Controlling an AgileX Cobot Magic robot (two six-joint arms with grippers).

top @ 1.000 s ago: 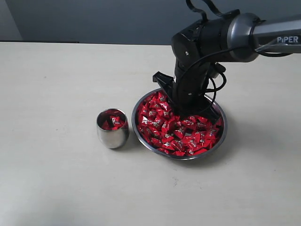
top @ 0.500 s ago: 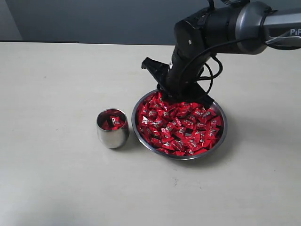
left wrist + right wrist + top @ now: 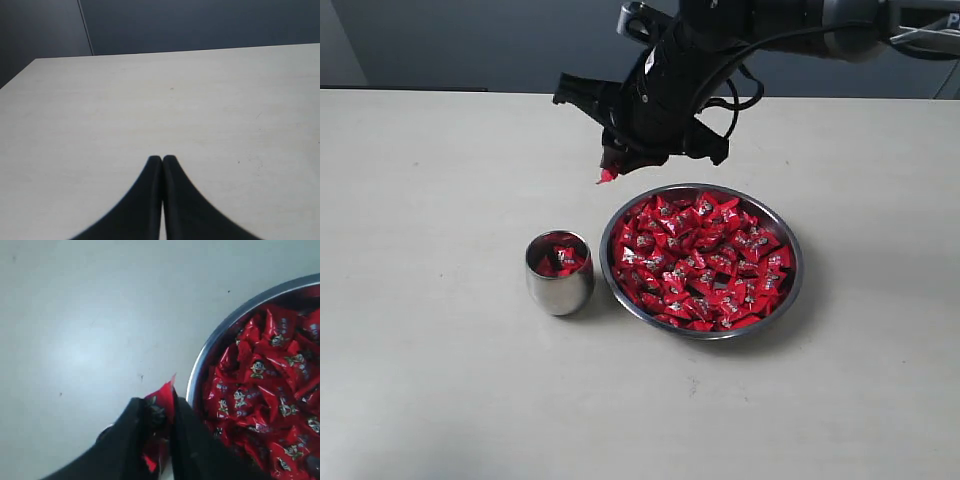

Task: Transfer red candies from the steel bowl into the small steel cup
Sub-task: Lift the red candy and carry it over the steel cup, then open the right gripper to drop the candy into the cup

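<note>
the small steel cup [image 3: 558, 288] stands mid-bench [image 3: 440, 380], holding a few candies, just beside the steel bowl [image 3: 704, 336] heaped with red candies [image 3: 700, 262]. past the bowl's far rim my right pincer [image 3: 612, 163] hangs raised, clamped on one red candy [image 3: 608, 176]. my left pincer [image 3: 162, 160] has its tips pressed together above the bench.

No legible words, numbers or brand names are shown anywhere in the scene. The red candies [image 3: 258, 369] heaped in the steel bowl [image 3: 216, 335] are printed with a small silver-white cartoon face, seen most clearly in the right wrist view. Any lettering on the wrappers is too small and blurred to be read.
</note>
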